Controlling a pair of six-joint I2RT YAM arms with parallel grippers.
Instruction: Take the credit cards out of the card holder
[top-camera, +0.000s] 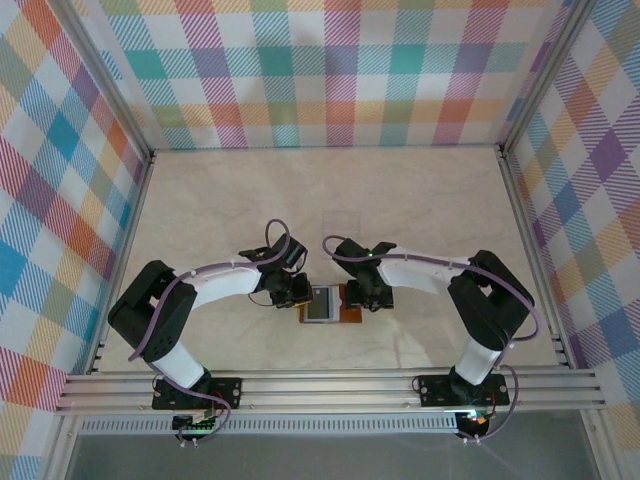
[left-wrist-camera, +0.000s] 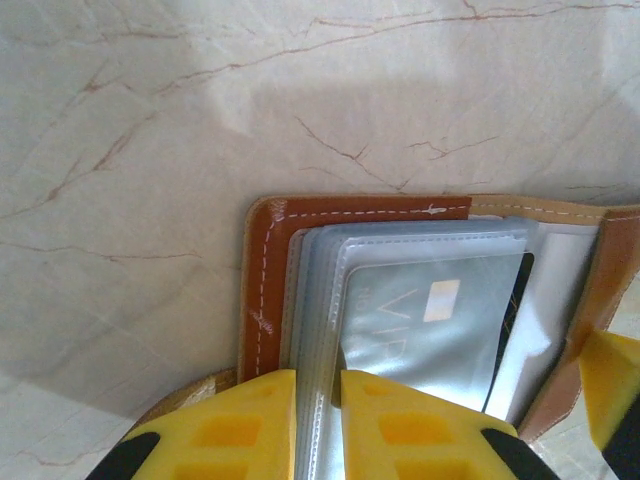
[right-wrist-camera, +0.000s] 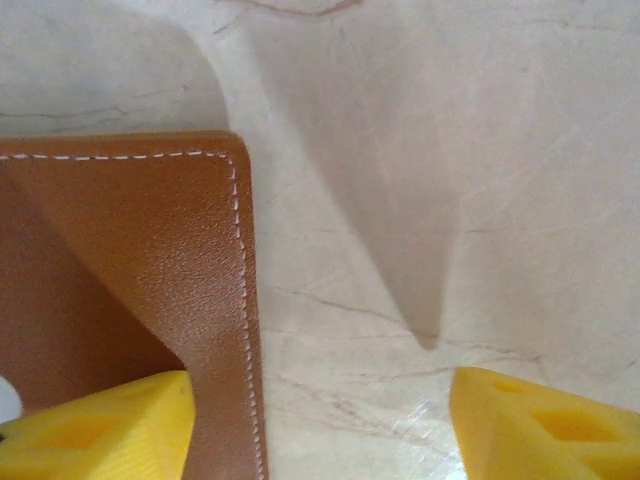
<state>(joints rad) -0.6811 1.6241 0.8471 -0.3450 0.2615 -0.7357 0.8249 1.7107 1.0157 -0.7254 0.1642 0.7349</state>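
**While two hands flank the open card holder (top-camera: 326, 305), the credit cards (left-wrist-camera: 430, 320) sit in its sleeves**

Where the pale marble surface (top-camera: 430, 200) nears the arm bases, toward six o'clock, the brown card holder lies spread open. At its nine o'clock, the left hand (top-camera: 299, 296) has its yellow fingers (left-wrist-camera: 400, 430) set close together. They pinch the stack of clear inner sleeves at its edge. The credit cards are tucked inside those sleeves. A silvery one with a gold chip faces up, and the dark edge of another peeks out at its three o'clock. At the holder's three o'clock, the right hand (top-camera: 357, 297) has its fingers (right-wrist-camera: 545, 430) spread wide and grips nothing. The stitched edge of the leather flap lies just beside one of those fingers.
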